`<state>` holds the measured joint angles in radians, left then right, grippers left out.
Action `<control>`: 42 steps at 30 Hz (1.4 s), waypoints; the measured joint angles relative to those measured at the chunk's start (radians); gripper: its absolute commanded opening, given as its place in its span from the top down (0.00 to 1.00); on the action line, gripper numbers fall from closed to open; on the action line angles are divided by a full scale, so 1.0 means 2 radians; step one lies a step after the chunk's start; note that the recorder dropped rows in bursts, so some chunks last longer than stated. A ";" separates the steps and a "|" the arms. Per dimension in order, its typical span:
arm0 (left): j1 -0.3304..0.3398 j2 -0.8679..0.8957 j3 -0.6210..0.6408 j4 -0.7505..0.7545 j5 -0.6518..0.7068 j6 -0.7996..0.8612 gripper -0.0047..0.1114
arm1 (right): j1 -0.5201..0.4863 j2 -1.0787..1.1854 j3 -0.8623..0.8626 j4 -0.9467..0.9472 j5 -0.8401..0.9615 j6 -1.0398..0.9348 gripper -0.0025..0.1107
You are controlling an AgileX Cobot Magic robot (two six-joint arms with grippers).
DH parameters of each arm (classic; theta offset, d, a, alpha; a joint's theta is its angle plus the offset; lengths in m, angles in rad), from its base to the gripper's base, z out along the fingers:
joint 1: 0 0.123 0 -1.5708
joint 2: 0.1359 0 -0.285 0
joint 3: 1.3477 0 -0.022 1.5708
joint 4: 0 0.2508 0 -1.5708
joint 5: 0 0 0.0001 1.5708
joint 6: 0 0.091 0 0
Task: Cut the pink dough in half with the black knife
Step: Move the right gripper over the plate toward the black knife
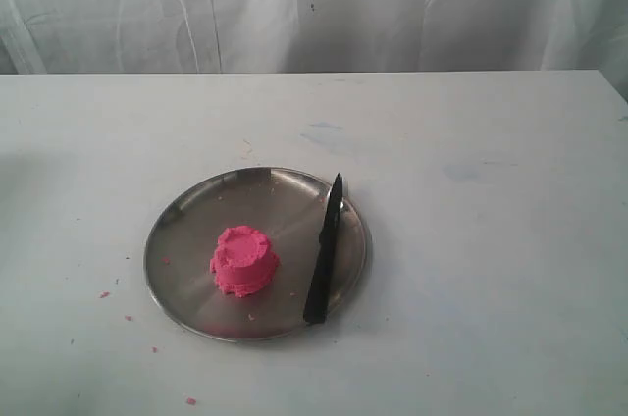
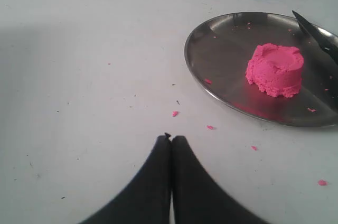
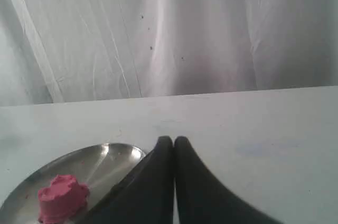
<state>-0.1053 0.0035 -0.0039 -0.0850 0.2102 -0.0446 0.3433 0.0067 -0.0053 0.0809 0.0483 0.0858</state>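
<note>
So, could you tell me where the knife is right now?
In the exterior view the knife lies along the right edge of the plate, just right of the dough, not touching it.

Lab-style test setup: bare white table (image 1: pixel 471 239), white sheet backdrop (image 1: pixel 314 4).

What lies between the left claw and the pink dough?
In the left wrist view, bare white table with a few pink crumbs, then the steel plate's rim, separates the left claw from the pink dough.
</note>
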 measured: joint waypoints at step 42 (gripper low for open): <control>0.000 0.000 0.000 0.000 -0.001 0.000 0.96 | 0.137 0.483 -0.381 0.104 0.232 0.069 0.63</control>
<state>-0.1053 0.0035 -0.0039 -0.0850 0.2084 -0.0446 0.6173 0.9730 -0.7666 0.2891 0.5116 0.2235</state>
